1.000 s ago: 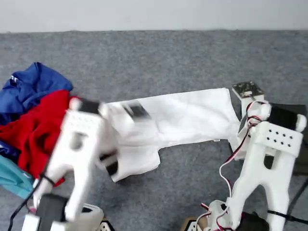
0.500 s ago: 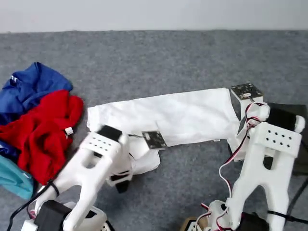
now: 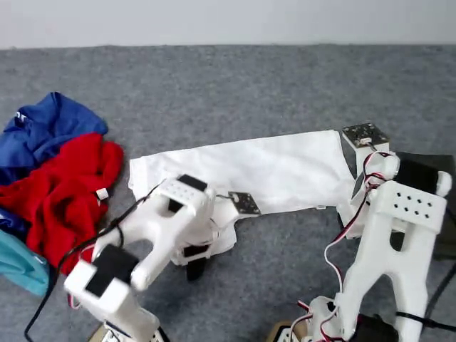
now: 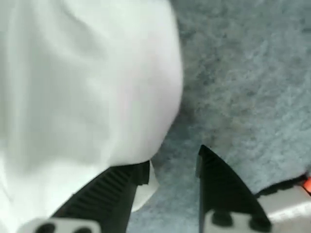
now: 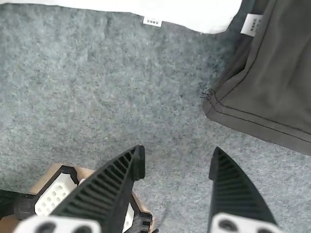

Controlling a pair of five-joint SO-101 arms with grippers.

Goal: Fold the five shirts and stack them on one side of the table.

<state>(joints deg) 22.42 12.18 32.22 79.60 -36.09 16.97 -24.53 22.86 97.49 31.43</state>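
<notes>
The white shirt (image 3: 271,169) lies spread across the middle of the grey table, with a folded flap near its front left. My left gripper (image 3: 194,259) hangs over that flap's edge. In the left wrist view it (image 4: 174,162) stands open, one finger touching the white shirt (image 4: 82,82) and the other over bare carpet. My right gripper (image 5: 177,153) is open above bare carpet, holding nothing, near a corner of the dark shirt (image 5: 265,73) and the hem of the white shirt (image 5: 146,7). The right arm (image 3: 399,210) stands at the white shirt's right end.
A heap of shirts sits at the table's left edge: blue (image 3: 39,132), red (image 3: 60,189) and teal (image 3: 18,265). The dark shirt (image 3: 427,171) lies partly under the right arm. Bare grey carpet (image 3: 235,85) stretches behind the white shirt.
My left arm has swung right and toward the front, from the white shirt's left end to its front flap, uncovering the shirt's left part. The right arm has stayed put.
</notes>
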